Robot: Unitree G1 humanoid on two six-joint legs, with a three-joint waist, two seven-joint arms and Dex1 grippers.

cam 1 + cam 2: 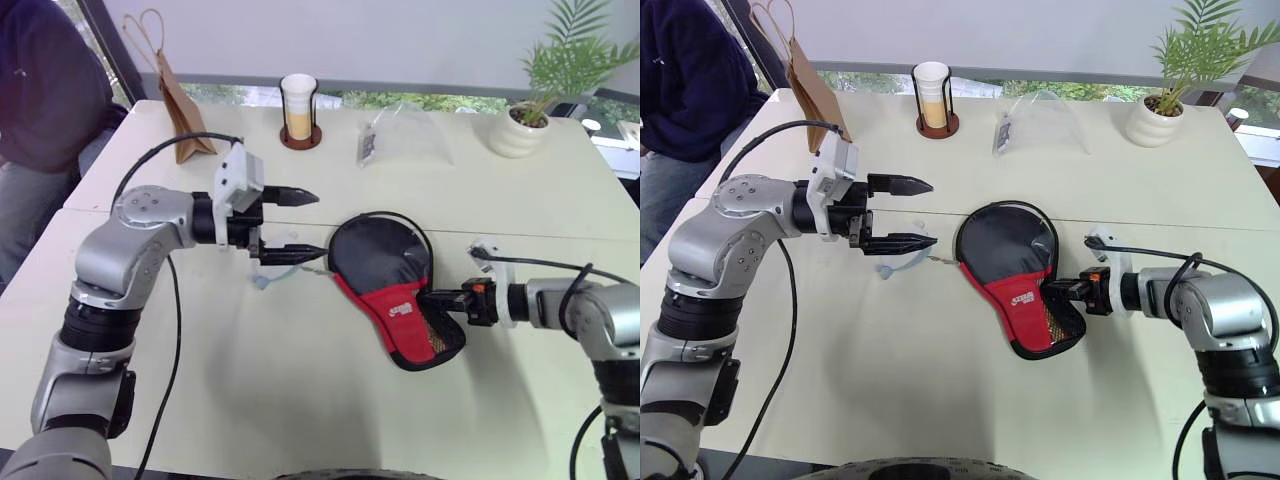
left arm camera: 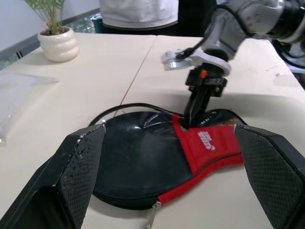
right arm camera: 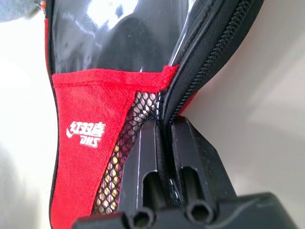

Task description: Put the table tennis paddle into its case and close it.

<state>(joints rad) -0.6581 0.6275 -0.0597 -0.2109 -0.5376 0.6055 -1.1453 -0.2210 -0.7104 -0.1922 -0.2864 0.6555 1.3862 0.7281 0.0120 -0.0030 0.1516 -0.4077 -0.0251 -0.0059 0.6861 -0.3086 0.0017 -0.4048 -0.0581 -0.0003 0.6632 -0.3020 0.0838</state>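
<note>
The right gripper [image 1: 1058, 290] has its jaws shut tight on the zipper edge of the case [image 1: 1015, 275], at the case's 3 o'clock side, next to the mesh pocket [image 3: 126, 157]. The left gripper [image 1: 915, 214] hangs above the desk [image 1: 940, 400] with its jaws wide open and nothing in them, near the case's 9 o'clock side but not touching it. The case lies flat in the middle of the desk, with its round black part toward 12 o'clock and its red panel with white print toward 6 o'clock. I cannot tell if the paddle is inside. A small pale blue thing [image 1: 902, 263] lies on the desk just under the left gripper. Far back on the desk, from 10 o'clock round to 2 o'clock, stand a brown paper bag [image 1: 810, 85], a cup [image 1: 932, 95] in a black holder, a clear plastic bag [image 1: 1035, 125] and a potted plant [image 1: 1170, 90]. A person [image 1: 685, 80] in dark clothes sits at the 10 o'clock corner.
</note>
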